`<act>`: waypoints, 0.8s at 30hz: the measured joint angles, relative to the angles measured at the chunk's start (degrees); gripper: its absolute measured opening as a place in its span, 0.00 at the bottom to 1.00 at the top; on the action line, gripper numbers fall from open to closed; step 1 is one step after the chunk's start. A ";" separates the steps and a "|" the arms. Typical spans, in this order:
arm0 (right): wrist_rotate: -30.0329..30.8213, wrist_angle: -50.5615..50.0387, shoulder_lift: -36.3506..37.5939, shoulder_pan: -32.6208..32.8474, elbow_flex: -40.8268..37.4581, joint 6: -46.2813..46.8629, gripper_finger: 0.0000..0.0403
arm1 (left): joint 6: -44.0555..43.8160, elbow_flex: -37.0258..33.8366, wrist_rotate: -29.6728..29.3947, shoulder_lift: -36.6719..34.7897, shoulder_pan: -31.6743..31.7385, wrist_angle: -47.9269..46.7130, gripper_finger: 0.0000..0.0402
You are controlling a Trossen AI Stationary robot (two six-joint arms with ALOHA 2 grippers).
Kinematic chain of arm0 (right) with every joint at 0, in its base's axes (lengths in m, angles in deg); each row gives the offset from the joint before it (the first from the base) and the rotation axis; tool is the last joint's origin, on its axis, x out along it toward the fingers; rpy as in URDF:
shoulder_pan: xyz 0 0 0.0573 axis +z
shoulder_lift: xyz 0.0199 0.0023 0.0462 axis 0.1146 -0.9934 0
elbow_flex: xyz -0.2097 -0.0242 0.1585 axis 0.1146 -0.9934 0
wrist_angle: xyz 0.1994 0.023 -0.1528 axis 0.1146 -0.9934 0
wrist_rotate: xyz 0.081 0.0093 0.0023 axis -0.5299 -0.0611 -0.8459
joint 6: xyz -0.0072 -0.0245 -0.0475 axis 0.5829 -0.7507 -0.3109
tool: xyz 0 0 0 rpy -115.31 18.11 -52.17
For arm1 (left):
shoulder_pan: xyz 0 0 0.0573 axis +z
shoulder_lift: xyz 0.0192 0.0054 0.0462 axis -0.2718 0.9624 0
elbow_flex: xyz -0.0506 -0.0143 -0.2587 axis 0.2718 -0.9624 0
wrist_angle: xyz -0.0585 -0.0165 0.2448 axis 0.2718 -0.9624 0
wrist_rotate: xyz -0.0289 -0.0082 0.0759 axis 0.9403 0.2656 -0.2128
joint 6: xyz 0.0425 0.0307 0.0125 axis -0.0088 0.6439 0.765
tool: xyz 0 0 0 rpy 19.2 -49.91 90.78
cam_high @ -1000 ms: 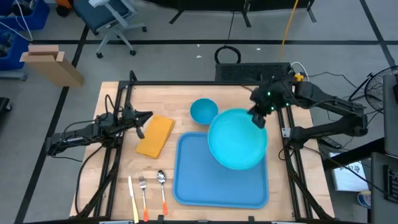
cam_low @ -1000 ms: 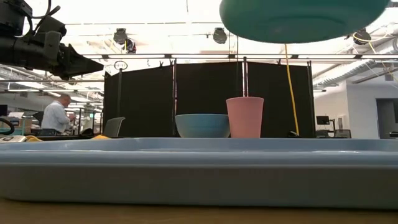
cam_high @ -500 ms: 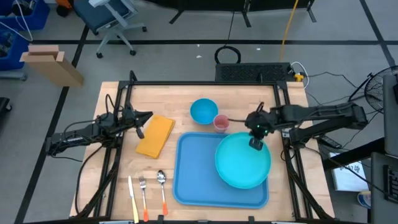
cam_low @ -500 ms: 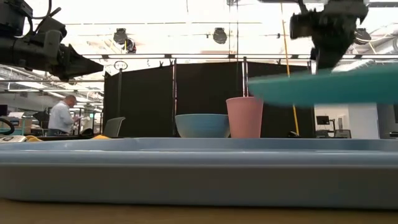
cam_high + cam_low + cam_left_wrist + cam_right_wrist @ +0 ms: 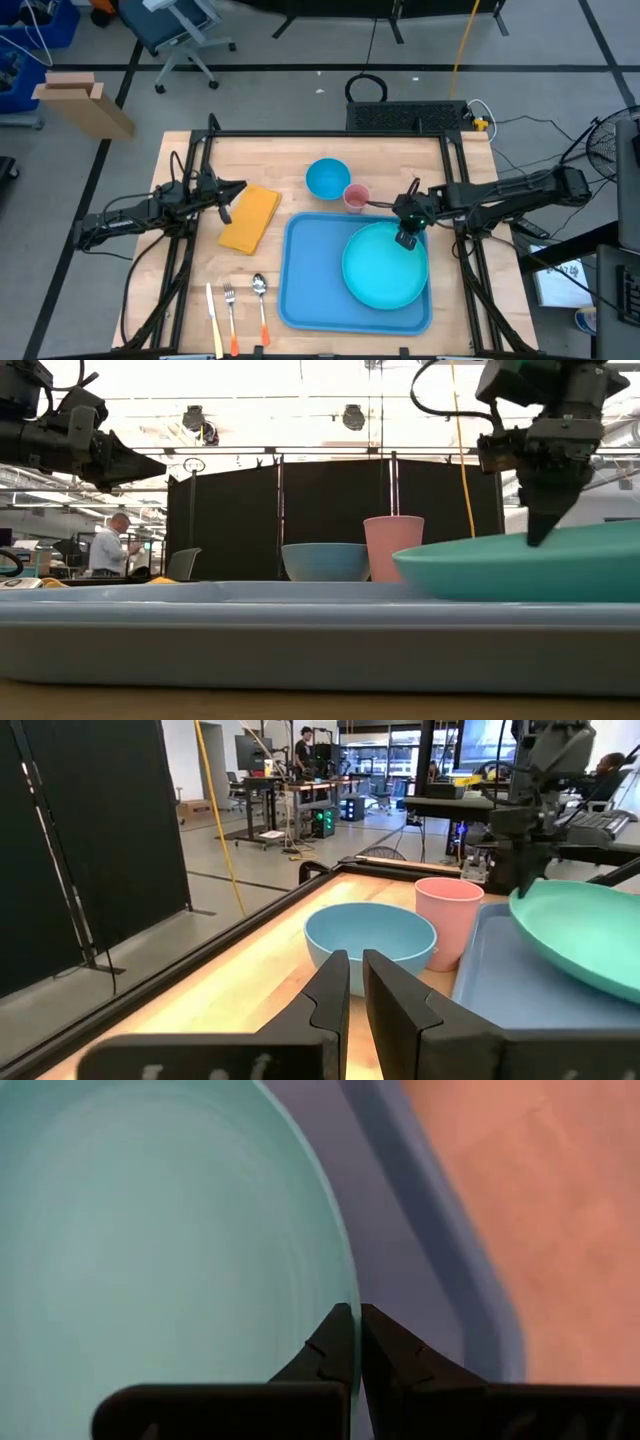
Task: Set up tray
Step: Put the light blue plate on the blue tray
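Two arms are over the wooden counter [image 5: 330, 150]. The right hand [image 5: 406, 238] is clamped on the far rim of the turquoise plate [image 5: 384, 266], its fingers pinched together over the plate's edge. The plate sits within the right half of the tray [image 5: 310, 275]; in the low view it is tilted, with the gripped edge higher, and whether its low edge touches the tray floor cannot be told.

The tray, light blue with a low rim, lies flat at the near centre-right of the counter. A blue bowl [image 5: 327, 178] stands just beyond the tray's far edge, with a pink cup [image 5: 355, 196] close beside it, to its right. A folded yellow cloth [image 5: 249, 217] lies to the left of the tray. A knife [image 5: 212, 318], a fork [image 5: 230, 308] and a spoon [image 5: 260, 300], the knife yellow-handled and the others orange-handled, lie side by side near the front-left edge.

The left hand [image 5: 226, 201] hangs above the counter at the cloth's left edge, fingers nearly together, holding nothing.

A person [image 5: 112, 546] stands in the room beyond.
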 joint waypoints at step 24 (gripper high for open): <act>3.40 10.59 -3.33 5.72 -6.64 4.78 0.00 | 0.17 0.00 0.02 -0.01 -0.02 0.00 0.09</act>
